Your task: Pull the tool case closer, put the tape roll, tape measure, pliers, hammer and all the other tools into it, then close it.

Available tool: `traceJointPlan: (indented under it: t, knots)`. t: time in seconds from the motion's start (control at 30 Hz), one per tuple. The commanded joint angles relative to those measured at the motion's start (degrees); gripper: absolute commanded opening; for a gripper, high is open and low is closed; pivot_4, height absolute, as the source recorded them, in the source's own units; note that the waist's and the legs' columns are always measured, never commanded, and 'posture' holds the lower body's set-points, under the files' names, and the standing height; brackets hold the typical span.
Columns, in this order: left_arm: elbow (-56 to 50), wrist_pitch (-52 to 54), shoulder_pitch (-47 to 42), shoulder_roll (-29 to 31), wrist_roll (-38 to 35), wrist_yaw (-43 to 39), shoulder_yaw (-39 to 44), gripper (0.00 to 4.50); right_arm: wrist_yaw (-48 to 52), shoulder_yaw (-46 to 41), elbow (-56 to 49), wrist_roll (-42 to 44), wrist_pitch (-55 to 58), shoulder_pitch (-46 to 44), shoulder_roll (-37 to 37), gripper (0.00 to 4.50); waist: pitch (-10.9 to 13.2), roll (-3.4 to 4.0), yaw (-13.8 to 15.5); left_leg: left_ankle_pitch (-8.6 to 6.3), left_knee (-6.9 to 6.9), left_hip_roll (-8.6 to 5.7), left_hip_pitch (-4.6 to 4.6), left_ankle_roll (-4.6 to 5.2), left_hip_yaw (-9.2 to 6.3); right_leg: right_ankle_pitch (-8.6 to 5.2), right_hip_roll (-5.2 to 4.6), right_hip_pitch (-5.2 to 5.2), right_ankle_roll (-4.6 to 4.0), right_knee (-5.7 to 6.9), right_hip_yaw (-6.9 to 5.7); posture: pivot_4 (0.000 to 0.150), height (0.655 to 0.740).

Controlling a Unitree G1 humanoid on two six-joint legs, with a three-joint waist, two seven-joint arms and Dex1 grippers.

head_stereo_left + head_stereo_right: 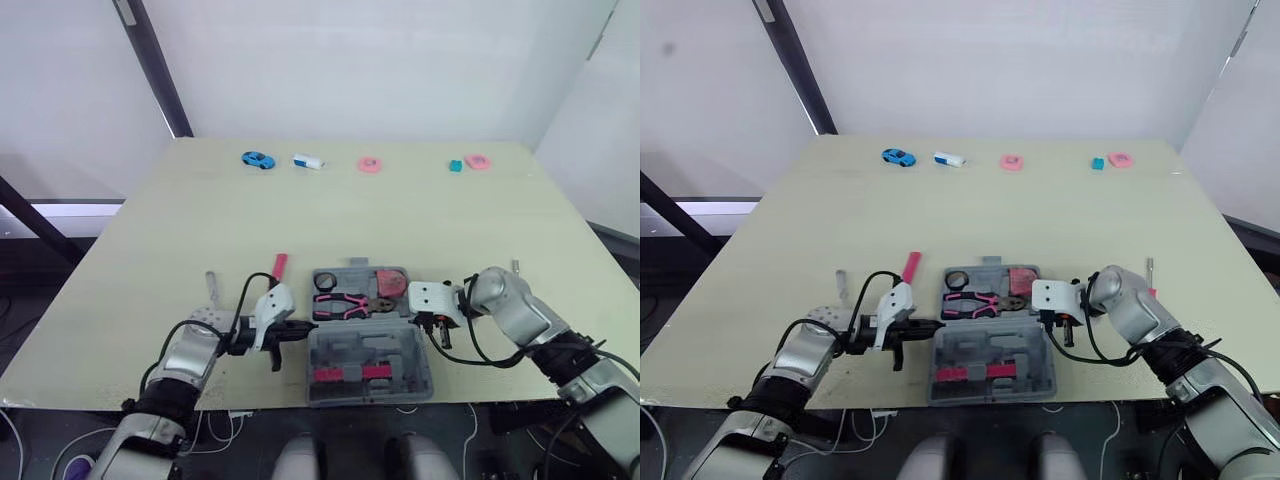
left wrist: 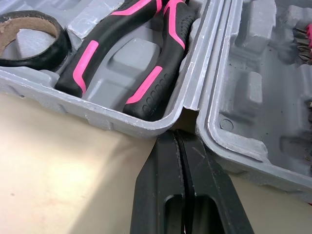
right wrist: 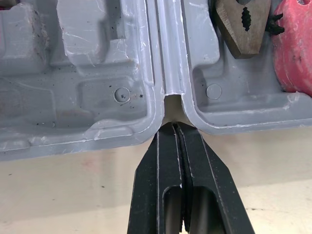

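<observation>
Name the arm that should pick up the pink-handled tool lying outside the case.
Left. The pink-handled tool lies left of the tool case, close beyond the left gripper. The right gripper sits at the case's opposite side and would likely have to cross it.

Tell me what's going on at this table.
The robot has both shut grippers at the hinge of the open tool case: the left gripper on one side, the right gripper on the other. The tape roll, pliers and tape measure lie inside. A pink-handled tool lies on the table, outside the case.
</observation>
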Motion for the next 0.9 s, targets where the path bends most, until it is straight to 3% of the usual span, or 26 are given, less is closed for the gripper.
traceJointPlan:
  t: [0.03, 0.9]
  knots:
    - [0.5, -1.6, -2.3, -1.7, 0.7, 1.2, -0.8, 0.06, -1.5, -1.2, 0.1, 0.0, -1.1, -1.1, 1.5, 0.01, 0.0, 0.00, 0.0, 0.00, 0.01, 0.00, 0.00, 0.00, 0.01, 0.01, 0.00, 0.01, 0.01, 0.00, 0.01, 0.150, 0.7400]
    - [6.1, -3.4, -7.0, -3.6, 3.5, 1.1, -0.9, 0.06, -2.9, -3.3, 4.1, -1.6, -1.6, -2.0, 3.6, 0.01, 0.0, 0.01, 0.0, 0.00, 0.05, -0.01, 0.00, 0.00, 0.01, 0.17, 0.00, 0.02, 0.23, 0.00, 0.04, 0.150, 0.7400]
